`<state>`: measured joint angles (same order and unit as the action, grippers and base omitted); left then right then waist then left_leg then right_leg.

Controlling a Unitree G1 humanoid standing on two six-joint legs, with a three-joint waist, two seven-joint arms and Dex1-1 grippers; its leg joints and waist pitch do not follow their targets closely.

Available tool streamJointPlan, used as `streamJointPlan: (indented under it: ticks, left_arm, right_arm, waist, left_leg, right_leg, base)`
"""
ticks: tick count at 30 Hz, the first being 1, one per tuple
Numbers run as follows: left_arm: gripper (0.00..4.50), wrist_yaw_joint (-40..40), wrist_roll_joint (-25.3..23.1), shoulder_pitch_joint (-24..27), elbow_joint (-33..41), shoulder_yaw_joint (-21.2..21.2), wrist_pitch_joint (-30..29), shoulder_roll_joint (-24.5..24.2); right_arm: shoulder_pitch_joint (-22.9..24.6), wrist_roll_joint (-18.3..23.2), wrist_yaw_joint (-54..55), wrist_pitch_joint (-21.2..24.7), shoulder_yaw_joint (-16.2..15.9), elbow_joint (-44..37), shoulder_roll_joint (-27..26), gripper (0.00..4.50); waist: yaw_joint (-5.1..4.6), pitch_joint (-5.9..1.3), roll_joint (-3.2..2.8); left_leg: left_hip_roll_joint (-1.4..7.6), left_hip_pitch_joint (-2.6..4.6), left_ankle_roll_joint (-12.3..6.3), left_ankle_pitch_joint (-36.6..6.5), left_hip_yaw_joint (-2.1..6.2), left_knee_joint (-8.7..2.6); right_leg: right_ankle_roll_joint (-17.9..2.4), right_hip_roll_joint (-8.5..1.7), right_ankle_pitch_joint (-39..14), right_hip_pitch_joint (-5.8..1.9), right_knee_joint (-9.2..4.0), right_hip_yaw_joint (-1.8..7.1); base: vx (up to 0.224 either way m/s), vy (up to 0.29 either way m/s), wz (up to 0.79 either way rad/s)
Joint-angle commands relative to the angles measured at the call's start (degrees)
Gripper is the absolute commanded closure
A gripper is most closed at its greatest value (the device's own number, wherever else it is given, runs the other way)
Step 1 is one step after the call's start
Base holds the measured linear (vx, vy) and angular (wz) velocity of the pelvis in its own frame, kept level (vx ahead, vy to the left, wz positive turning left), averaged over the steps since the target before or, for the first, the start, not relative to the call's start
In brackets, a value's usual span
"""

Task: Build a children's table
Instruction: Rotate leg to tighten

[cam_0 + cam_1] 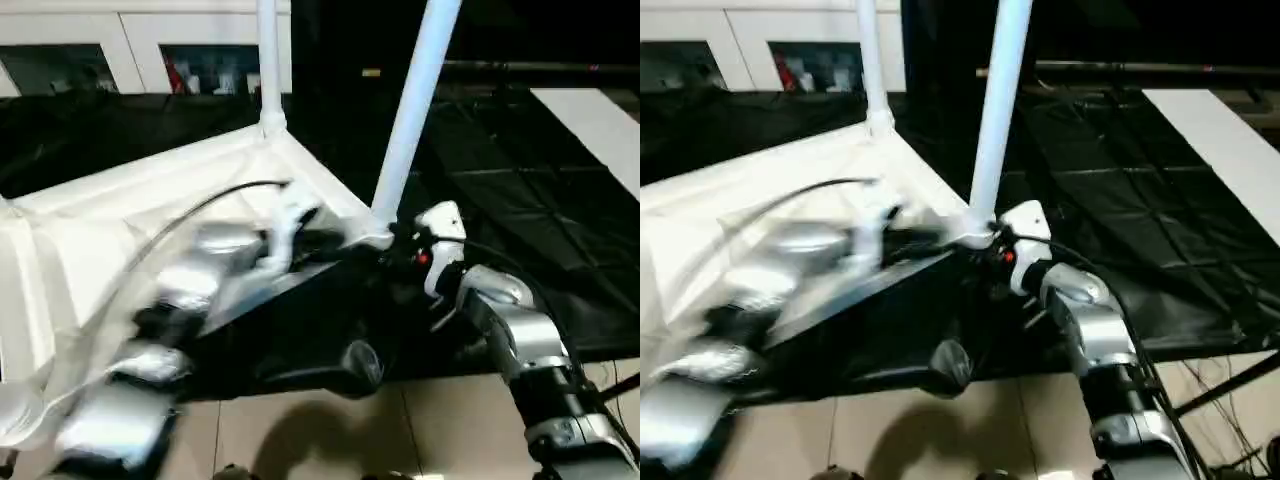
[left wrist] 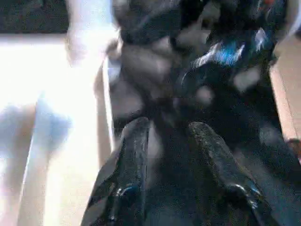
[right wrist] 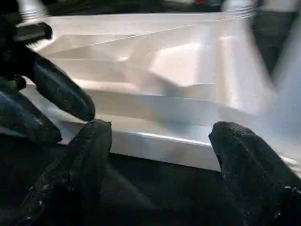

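The white tabletop (image 1: 120,230) lies upside down on black sheeting, its ribbed underside (image 3: 188,61) facing up. Two white tube legs stand in its corner sockets, one at the far corner (image 1: 268,60) and one at the near right corner (image 1: 412,120). My left gripper (image 2: 169,127) is open beside the tabletop's near edge; that arm is motion-blurred. My right gripper (image 3: 160,129) is open, its fingers (image 3: 94,141) wide apart, facing the tabletop's edge just right of the near leg's socket (image 1: 372,235). The left gripper's black fingers (image 3: 56,89) show close by.
A white glass-door cabinet (image 1: 150,45) runs along the back wall. Black sheeting (image 1: 500,200) covers the worktable around the tabletop. A long white board (image 1: 600,130) lies at the far right. Beige floor tiles (image 1: 330,430) lie nearest me.
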<state>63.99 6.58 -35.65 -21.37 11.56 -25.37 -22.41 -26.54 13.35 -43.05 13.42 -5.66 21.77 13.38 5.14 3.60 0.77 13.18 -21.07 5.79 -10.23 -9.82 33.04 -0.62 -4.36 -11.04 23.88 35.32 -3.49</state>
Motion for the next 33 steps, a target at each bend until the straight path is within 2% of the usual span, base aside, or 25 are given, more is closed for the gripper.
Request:
streamJointPlan:
  ticks: [1,2,3,4,7,8,9,10,11,12,13,14,15,16,18,19,21,22,25,27,29,31,32,33]
  left_arm:
    - [2.68,3.21,-0.34,4.56,8.41,2.4,-4.19,-5.1]
    - [2.71,3.21,-0.34,4.56,8.41,2.4,-4.19,-5.1]
    - [2.69,3.47,-1.06,6.71,10.59,2.56,-4.71,-7.1]
    - [2.36,2.75,-1.98,7.57,11.03,2.44,-4.84,-7.67]
    - [2.25,2.15,-2.03,9.38,14.51,2.63,-7.9,-9.08]
    - [2.25,2.1,-1.27,10.06,16.68,2.68,-9.92,-9.61]
    - [2.25,2.1,-1.06,10.23,17.23,2.69,-10.4,-9.73]
    - [2.12,2.12,-0.51,10.56,18.35,2.76,-11.64,-9.97]
    - [1.85,1.89,-0.28,11.03,19.92,2.94,-13.19,-10.49]
    - [1.88,1.12,-1.03,11.72,21.43,3.55,-15.01,-11.51]
    - [1.9,0.77,-1.29,11.99,22.03,3.75,-15.58,-11.89]
    - [1.79,0.02,-2.13,12.31,22.51,4.04,-15.92,-12.49]
    - [1.44,-0.85,-3.13,12.7,22.94,4.1,-16.17,-12.91]
    - [1.44,-1.78,-4.18,12.98,22.94,3.99,-15.95,-13.27]
    - [1.39,-3.8,-6.3,13.48,22.99,3.56,-15.48,-13.85]
    - [1.39,-4.49,-6.96,13.63,23.0,3.43,-15.64,-14.14]
    - [1.03,-5.14,-7.73,13.88,23.19,3.45,-15.88,-14.66]
    - [1.0,-6.36,-8.32,14.2,23.55,3.48,-16.34,-15.13]
    - [0.78,-7.64,-8.11,14.42,24.04,3.46,-16.84,-15.29]
    - [0.55,-9.51,-8.3,14.08,23.6,3.32,-16.32,-14.84]
    - [0.53,-11.03,-8.75,13.52,22.88,2.91,-15.67,-14.18]
    - [0.31,-12.54,-8.95,12.84,22.39,1.82,-14.61,-13.17]
    - [0.21,-12.6,-8.94,12.82,22.41,1.75,-14.58,-13.14]
    - [0.17,-13.04,-8.89,12.65,22.61,1.09,-14.16,-13.0]
  right_arm:
    - [-2.18,-0.14,0.17,0.41,-0.32,1.66,-2.18,0.88]
    - [-2.18,-0.14,0.17,0.41,-0.32,1.66,-2.18,0.88]
    - [-3.43,-0.48,0.75,-0.1,-0.19,2.93,-3.21,0.88]
    - [-4.53,-0.83,1.48,-0.95,-0.04,4.4,-4.02,0.88]
    - [-7.19,-1.22,3.49,-3.0,0.32,7.79,-5.91,0.88]
    - [-7.85,-0.89,4.03,-3.0,0.51,8.47,-6.49,0.88]
    - [-8.07,-0.77,4.22,-2.9,0.61,8.72,-6.69,0.88]
    - [-8.89,-0.72,4.94,-3.06,0.87,9.86,-7.28,0.88]
    - [-9.7,-0.53,5.61,-3.37,1.19,10.97,-7.91,0.88]
    - [-11.89,-0.53,8.27,-4.34,2.37,14.48,-9.38,0.88]
    - [-12.5,-0.54,9.01,-4.67,2.77,15.49,-9.79,0.88]
    - [-13.65,-0.43,10.47,-5.42,3.63,17.35,-10.49,0.88]
    - [-14.96,-0.23,12.01,-6.04,4.69,19.59,-11.13,0.88]
    - [-16.23,-0.24,13.9,-7.15,5.62,21.66,-11.58,0.88]
    - [-18.21,0.55,17.53,-8.37,7.7,24.82,-12.3,0.88]
    - [-18.73,0.89,19.02,-8.76,8.5,25.6,-12.48,0.88]
    - [-19.26,1.66,20.89,-9.13,9.78,26.41,-12.76,0.88]
    - [-19.99,3.25,23.8,-9.41,12.1,27.84,-13.04,0.88]
    - [-20.52,3.81,25.38,-10.09,13.43,29.31,-13.16,0.88]
    - [-20.96,4.95,27.16,-10.8,15.77,31.16,-13.07,0.88]
    - [-21.29,5.65,29.78,-11.7,17.63,32.87,-12.46,0.88]
    - [-22.09,5.77,34.54,-14.02,20.18,36.36,-10.91,0.88]
    - [-22.1,5.78,34.71,-14.14,20.28,36.49,-10.82,0.88]
    - [-22.47,6.2,36.77,-15.17,21.62,38.0,-9.68,0.88]
  waist:
    - [0.18,-4.37,0.1]
    - [0.14,-4.55,-0.18]
    - [-0.13,-4.24,0.05]
    - [-0.24,-4.18,0.22]
    - [0.12,-3.98,0.24]
    - [0.04,-3.9,0.49]
    - [0.03,-4.02,0.73]
    - [0.15,-3.89,0.78]
    - [0.04,-4.07,0.93]
    - [0.05,-4.1,1.1]
    - [0.0,-4.01,1.08]
    - [-0.05,-3.98,1.35]
    - [-0.07,-3.96,1.46]
    - [-0.05,-3.94,1.38]
    - [0.02,-3.97,1.87]
    - [0.02,-3.97,1.87]
    - [0.02,-4.0,1.66]
    - [-0.07,-3.98,1.7]
    - [-0.14,-4.08,1.83]
    - [0.08,-4.11,1.47]
    - [0.17,-4.11,1.49]
    - [0.62,-4.11,1.44]
    - [0.76,-4.08,1.44]
    - [1.15,-4.05,1.11]
  left_leg:
    - [0.05,0.83,-4.14,-3.02,-0.87,-3.06]
    - [0.38,0.84,-3.52,-3.73,-0.61,-3.17]
    - [0.04,0.63,-2.67,-4.41,-0.77,-3.34]
    - [-0.03,0.7,-2.08,-4.8,-0.8,-3.43]
    - [0.08,1.22,-0.53,-6.44,-0.97,-3.58]
    - [0.02,1.19,-0.31,-6.92,-0.98,-3.65]
    - [-0.02,0.83,0.1,-6.67,-0.79,-3.7]
    - [-0.1,0.91,0.21,-6.8,-0.88,-3.7]
    - [-0.19,0.69,0.58,-6.43,-0.76,-3.69]
    - [-0.22,0.62,0.67,-6.21,-0.74,-3.71]
    - [-0.24,0.83,0.99,-6.93,-0.77,-3.73]
    - [-0.28,0.67,1.09,-7.07,-0.75,-3.74]
    - [-0.28,0.63,1.42,-7.45,-0.73,-3.74]
    - [-0.32,0.65,1.5,-7.48,-0.69,-3.81]
    - [-0.24,0.82,1.74,-7.13,-0.76,-3.83]
    - [-0.24,0.82,1.74,-7.13,-0.76,-3.83]
    - [-0.33,0.87,2.46,-7.74,-0.74,-3.76]
    - [-0.35,0.84,2.57,-7.82,-0.78,-3.74]
    - [-0.34,0.87,2.86,-8.34,-0.72,-3.74]
    - [-0.31,1.33,3.09,-9.44,-0.88,-3.61]
    - [-0.31,1.23,3.29,-9.68,-0.87,-3.6]
    - [-0.26,1.48,3.85,-10.74,-0.93,-3.56]
    - [-0.28,1.54,3.97,-10.96,-0.97,-3.55]
    - [-0.28,1.77,4.19,-11.8,-1.01,-3.53]
  right_leg:
    - [-14.85,-2.64,1.24,-3.48,-2.6,2.23]
    - [-15.05,-3.1,0.84,-3.43,-2.29,2.18]
    - [-14.46,-2.6,-0.11,-3.52,-2.51,2.1]
    - [-14.16,-2.56,-0.62,-3.51,-2.57,2.17]
    - [-13.65,-2.73,-3.05,-3.04,-2.8,2.31]
    - [-13.53,-2.7,-3.5,-3.07,-2.84,2.33]
    - [-13.15,-2.85,-3.41,-3.51,-2.59,2.34]
    - [-12.59,-2.75,-3.76,-3.36,-2.81,2.39]
    - [-12.61,-2.83,-3.35,-3.58,-2.5,2.41]
    - [-12.5,-2.83,-3.39,-3.62,-2.52,2.37]
    - [-12.55,-2.83,-4.39,-3.28,-2.6,2.38]
    - [-12.34,-2.82,-4.79,-3.43,-2.63,2.37]
    - [-11.85,-2.88,-5.62,-3.36,-2.61,2.44]
    - [-11.62,-2.79,-5.82,-3.43,-2.66,2.4]
    - [-11.42,-2.7,-5.26,-3.29,-2.63,2.35]
    - [-11.42,-2.7,-5.26,-3.29,-2.63,2.35]
    - [-10.62,-2.57,-5.14,-3.22,-2.47,2.28]
    - [-10.43,-2.52,-5.04,-3.22,-2.46,2.32]
    - [-10.23,-2.46,-5.24,-3.25,-2.41,2.25]
    - [-10.5,-2.37,-5.04,-2.79,-2.49,2.29]
    - [-10.73,-2.31,-4.9,-2.84,-2.39,2.26]
    - [-10.44,-2.37,-6.14,-2.58,-2.5,2.23]
    - [-10.32,-2.32,-6.42,-2.51,-2.57,2.25]
    - [-10.05,-2.29,-6.95,-2.31,-2.66,2.24]
  base:
    - [0.0,0.0,0.0]
    - [0.0,0.0,0.0]
    - [0.0,0.0,0.0]
    - [0.0,0.0,0.0]
    - [0.0,0.0,0.0]
    - [0.0,0.0,0.0]
    - [0.0,0.0,0.0]
    - [0.0,0.0,0.0]
    - [0.0,0.0,0.0]
    - [0.0,0.0,0.0]
    - [0.0,0.0,0.0]
    - [0.0,0.0,0.0]
    - [0.0,0.0,0.0]
    - [0.0,0.0,0.0]
    - [0.0,0.0,0.0]
    - [0.0,0.0,0.0]
    - [0.0,0.0,0.0]
    - [0.0,0.0,0.0]
    - [0.0,0.0,0.0]
    - [0.0,0.0,0.0]
    - [0.0,0.0,0.0]
    - [0.0,0.0,0.0]
    - [0.0,0.0,0.0]
    - [0.0,0.0,0.0]
